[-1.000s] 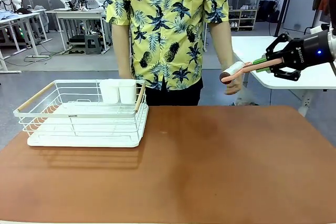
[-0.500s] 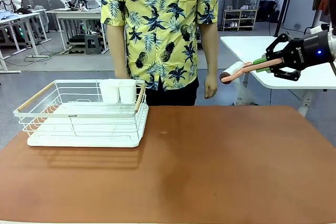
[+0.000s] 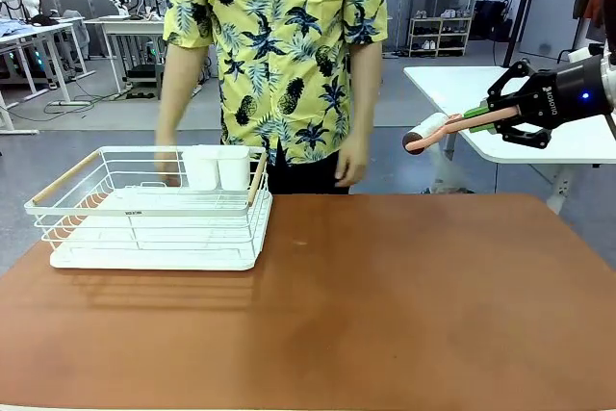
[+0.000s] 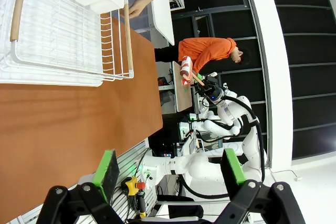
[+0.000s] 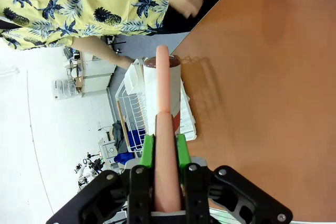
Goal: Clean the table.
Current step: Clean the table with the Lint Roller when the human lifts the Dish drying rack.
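The reddish-brown table (image 3: pixel 385 315) spreads across the front view. Above its far right corner my right gripper (image 3: pixel 481 117) is shut on the pink handle of a lint roller (image 3: pixel 428 130), whose white roll points toward the person. In the right wrist view the lint roller (image 5: pixel 161 93) runs up from between the green pads of the right gripper (image 5: pixel 164 148), with the table (image 5: pixel 273 103) beyond. My left gripper (image 4: pixel 169 169) stands open above the table (image 4: pixel 63 129), nothing between its pads.
A white wire dish rack (image 3: pixel 58 201) with wooden handles sits on the table's left, two white cups (image 3: pixel 217 167) at its back. A person in a yellow shirt stands at the far edge, one hand (image 3: pixel 351 166) hanging, the other hand (image 3: pixel 168 168) by the rack. A white table (image 3: pixel 452 84) stands behind right.
The person has stepped toward picture left, the hand leaving the roller's tip and the other arm reaching down by the rack. My right gripper and the roller have stayed still.
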`<state>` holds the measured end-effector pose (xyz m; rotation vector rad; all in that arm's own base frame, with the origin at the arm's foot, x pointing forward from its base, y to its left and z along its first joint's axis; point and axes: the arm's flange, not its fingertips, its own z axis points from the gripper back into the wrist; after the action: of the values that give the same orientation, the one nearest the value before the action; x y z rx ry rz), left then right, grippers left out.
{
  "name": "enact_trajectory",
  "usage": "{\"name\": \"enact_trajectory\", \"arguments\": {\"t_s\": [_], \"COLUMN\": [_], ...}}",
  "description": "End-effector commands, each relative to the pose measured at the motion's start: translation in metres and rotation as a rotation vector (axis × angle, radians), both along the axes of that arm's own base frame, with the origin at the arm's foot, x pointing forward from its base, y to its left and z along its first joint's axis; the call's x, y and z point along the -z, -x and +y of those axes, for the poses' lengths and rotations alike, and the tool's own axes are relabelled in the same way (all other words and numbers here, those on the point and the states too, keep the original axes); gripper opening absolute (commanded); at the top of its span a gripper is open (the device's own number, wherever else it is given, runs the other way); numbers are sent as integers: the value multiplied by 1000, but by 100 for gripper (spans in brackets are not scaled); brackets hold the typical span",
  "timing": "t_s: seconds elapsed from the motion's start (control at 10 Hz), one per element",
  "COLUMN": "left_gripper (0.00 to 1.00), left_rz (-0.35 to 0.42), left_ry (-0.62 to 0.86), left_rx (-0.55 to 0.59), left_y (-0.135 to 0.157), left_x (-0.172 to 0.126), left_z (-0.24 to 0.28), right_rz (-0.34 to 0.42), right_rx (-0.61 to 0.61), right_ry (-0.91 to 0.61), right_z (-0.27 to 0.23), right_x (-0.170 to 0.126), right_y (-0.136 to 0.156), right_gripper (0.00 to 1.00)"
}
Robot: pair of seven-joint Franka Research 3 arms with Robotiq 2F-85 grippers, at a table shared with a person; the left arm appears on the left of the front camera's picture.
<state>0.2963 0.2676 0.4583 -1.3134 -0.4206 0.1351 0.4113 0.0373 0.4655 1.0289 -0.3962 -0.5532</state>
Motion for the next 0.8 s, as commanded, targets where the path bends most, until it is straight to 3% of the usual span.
{"name": "enact_trajectory", "arguments": {"t_s": [0.0, 0.7], "left_gripper": [100, 100], "left_rz": [-30, -30], "left_ry": [14, 14], "left_rx": [3, 3], "left_y": [0, 0], "left_x": [-2, -2], "left_z": [3, 3], "right_rz": [0, 0], "right_rx": [-3, -3], "right_ry": [2, 2], "right_z": [1, 1], "right_x": [0, 0], "right_y": [0, 0], "right_gripper": [1, 1]}}
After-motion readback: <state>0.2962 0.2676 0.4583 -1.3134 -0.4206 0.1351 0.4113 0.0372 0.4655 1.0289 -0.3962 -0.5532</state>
